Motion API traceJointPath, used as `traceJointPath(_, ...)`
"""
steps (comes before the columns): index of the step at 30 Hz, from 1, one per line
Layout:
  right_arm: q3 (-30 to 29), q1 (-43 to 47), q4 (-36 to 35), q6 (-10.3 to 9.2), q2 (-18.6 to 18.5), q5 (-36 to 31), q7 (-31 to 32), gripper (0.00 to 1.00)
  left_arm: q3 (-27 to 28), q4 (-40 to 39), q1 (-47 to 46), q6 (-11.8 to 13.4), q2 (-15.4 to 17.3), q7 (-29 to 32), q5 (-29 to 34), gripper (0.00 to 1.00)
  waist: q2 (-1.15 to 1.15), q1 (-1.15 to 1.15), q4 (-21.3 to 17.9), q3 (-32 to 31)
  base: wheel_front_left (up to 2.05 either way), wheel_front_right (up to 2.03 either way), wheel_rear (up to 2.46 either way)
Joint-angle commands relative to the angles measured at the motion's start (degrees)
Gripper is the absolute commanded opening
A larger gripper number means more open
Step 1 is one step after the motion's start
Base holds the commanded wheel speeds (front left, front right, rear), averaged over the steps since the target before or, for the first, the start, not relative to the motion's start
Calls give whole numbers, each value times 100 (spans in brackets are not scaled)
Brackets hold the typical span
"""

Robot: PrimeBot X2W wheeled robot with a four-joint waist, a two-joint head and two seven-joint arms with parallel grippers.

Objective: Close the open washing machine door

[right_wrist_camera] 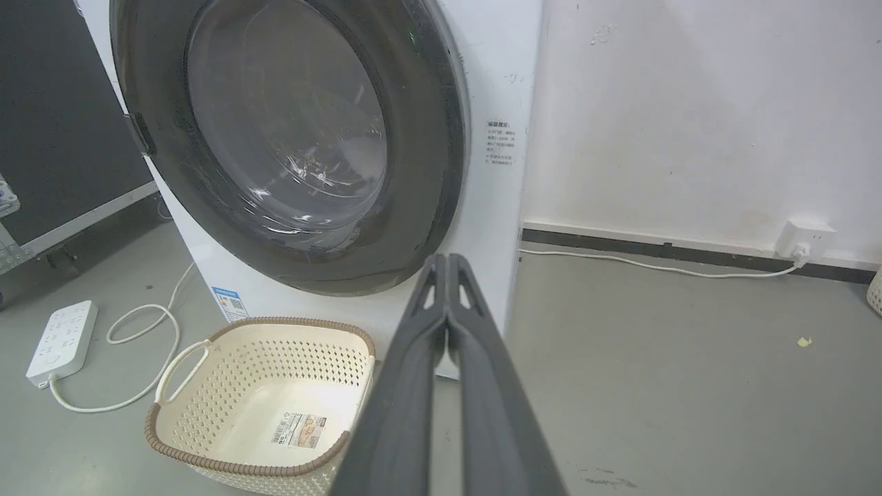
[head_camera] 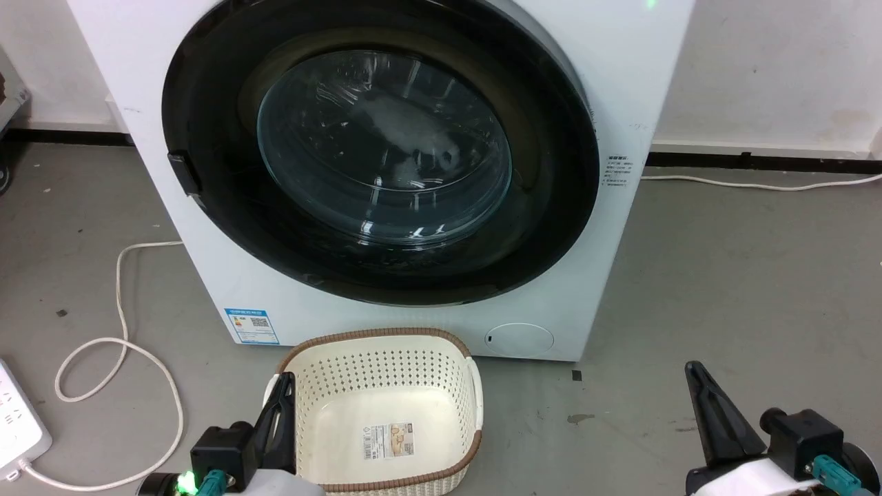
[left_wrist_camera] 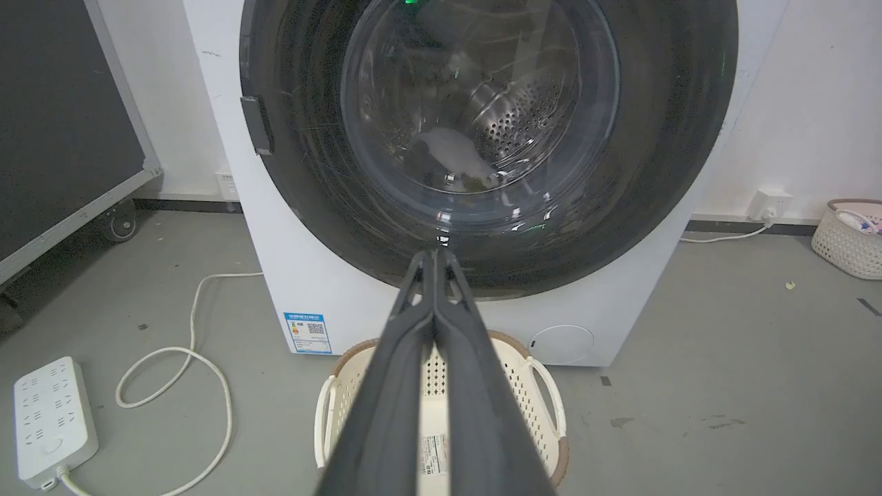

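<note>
The washing machine door, round and black-rimmed with a bulging glass bowl, lies flat against the white machine front; I see no gap around its rim. Its dark latch tab sits at the left edge. Through the glass the steel drum and something pale inside are visible. My left gripper is low at the left, shut on nothing, over the basket's near left corner. My right gripper is low at the right, shut and empty, above bare floor. Both are well short of the door.
A cream perforated basket stands empty on the floor just before the machine. A white power strip and looping cable lie at the left. A black wheeled case stands left; another basket far right.
</note>
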Motion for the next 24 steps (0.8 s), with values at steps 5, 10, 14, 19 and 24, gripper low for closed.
traceJointPath(5, -3, -121, -74, -2, 36, -99, 94, 0, 62, -65, -117, 7, 3, 115, 95, 0, 0, 0, 15, 20, 0, 0, 0)
traceJointPath(10, -3, -141, -92, -2, 42, -135, 153, 0, 88, -89, -137, 8, 3, 174, 132, 0, 0, 0, 24, 33, 0, 0, 0)
traceJointPath(14, -3, -157, -105, -3, 46, -164, 200, 0, 109, -109, -153, 8, 3, 221, 161, 0, 0, 0, 32, 43, 0, 0, 0)
traceJointPath(19, -3, -185, -130, -3, 54, -215, 282, 0, 146, -143, -181, 9, 3, 303, 212, 0, 0, 0, 45, 62, 0, 0, 0)
traceJointPath(24, -3, -205, -147, -3, 60, -251, 341, 0, 173, -167, -201, 10, 3, 361, 249, 0, 0, 0, 55, 75, 0, 0, 0)
